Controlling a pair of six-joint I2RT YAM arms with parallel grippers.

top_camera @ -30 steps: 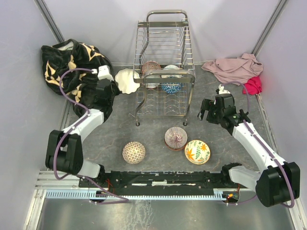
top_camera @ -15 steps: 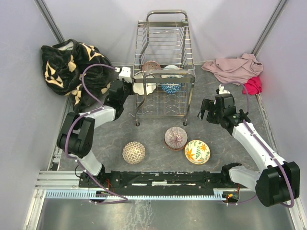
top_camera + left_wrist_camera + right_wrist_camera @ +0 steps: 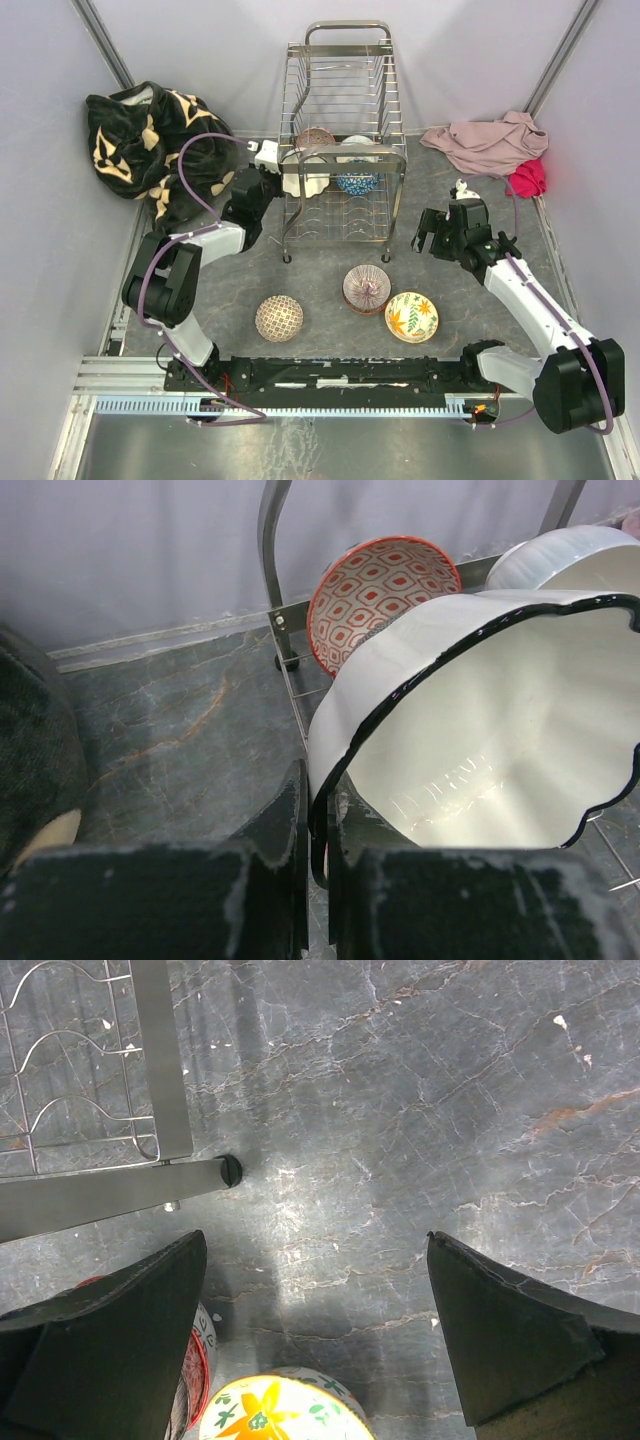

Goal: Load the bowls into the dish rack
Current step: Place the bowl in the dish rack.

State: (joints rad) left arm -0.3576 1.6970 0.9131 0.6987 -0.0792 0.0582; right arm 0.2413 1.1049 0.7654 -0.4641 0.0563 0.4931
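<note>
So, white bowl in L gripper

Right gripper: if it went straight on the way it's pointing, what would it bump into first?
Probably the bare table, between the rack and the flowered bowl. Nothing else sits between the fingers of the open right gripper, though depth is hard to judge.

Cropped at the right edge: white scalloped black-rimmed ceramic bowl. Cut by the bottom edge: yellow flower-painted bowl, pattern mostly unseen.
</note>
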